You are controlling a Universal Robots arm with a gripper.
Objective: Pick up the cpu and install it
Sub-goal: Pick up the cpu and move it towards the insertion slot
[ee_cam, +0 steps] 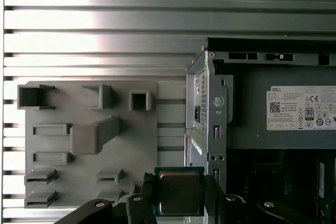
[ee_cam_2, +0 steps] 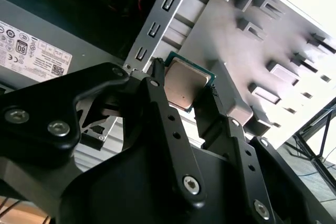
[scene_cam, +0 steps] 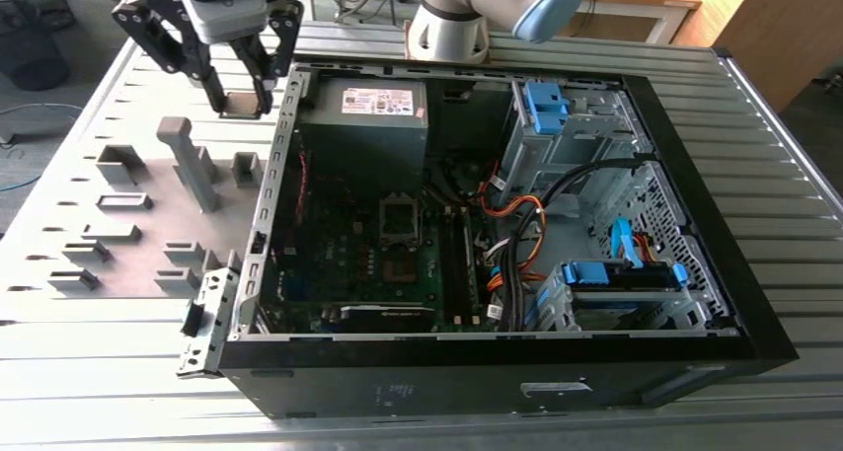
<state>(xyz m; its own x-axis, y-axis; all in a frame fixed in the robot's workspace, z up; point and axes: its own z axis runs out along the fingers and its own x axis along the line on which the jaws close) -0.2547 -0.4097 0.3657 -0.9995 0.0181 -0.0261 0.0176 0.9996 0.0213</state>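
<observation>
Nearest the lens in the exterior view runs the black wall of the open computer case point(scene_cam: 500, 367), lying on its side on a slatted metal table point(scene_cam: 771, 165). Beyond the case stands the pale arm base point(scene_cam: 448, 32), and the gripper point(scene_cam: 243, 100) hangs from above with its black fingers point(scene_cam: 211, 71) pointing down, pinched on the cpu point(scene_cam: 243, 105), which sits between their tips in the air. Below the fingers spreads a grey holder board point(scene_cam: 145, 214) studded with frames and blocks; just beside them rises the case's metal side rim point(scene_cam: 279, 175). Inside the case, well away from the fingertips, lie the power supply point(scene_cam: 362, 125), the motherboard point(scene_cam: 349, 254) with its socket point(scene_cam: 402, 236), and blue drive brackets point(scene_cam: 543, 104). A wooden cabinet point(scene_cam: 777, 27) stands past the table. In the second wrist view the gripper point(ee_cam_2: 184, 98) fills the foreground, its linkage bars bolted and angled inward, the two fingers point(ee_cam_2: 167, 121) closed on opposite edges of the cpu point(ee_cam_2: 186, 82), whose silver-grey top and green border show between them. Past the fingertips lie the holder board point(ee_cam_2: 226, 35) and the case rim point(ee_cam_2: 157, 24), with the power supply point(ee_cam_2: 37, 51) off to one side. In the first wrist view the gripper point(ee_cam: 179, 203) clamps the cpu point(ee_cam: 179, 191), metal face toward the camera; beyond the fingers lie the holder board point(ee_cam: 142, 145), the table point(ee_cam: 105, 24) and the case point(ee_cam: 202, 98) with its power supply point(ee_cam: 262, 77).
</observation>
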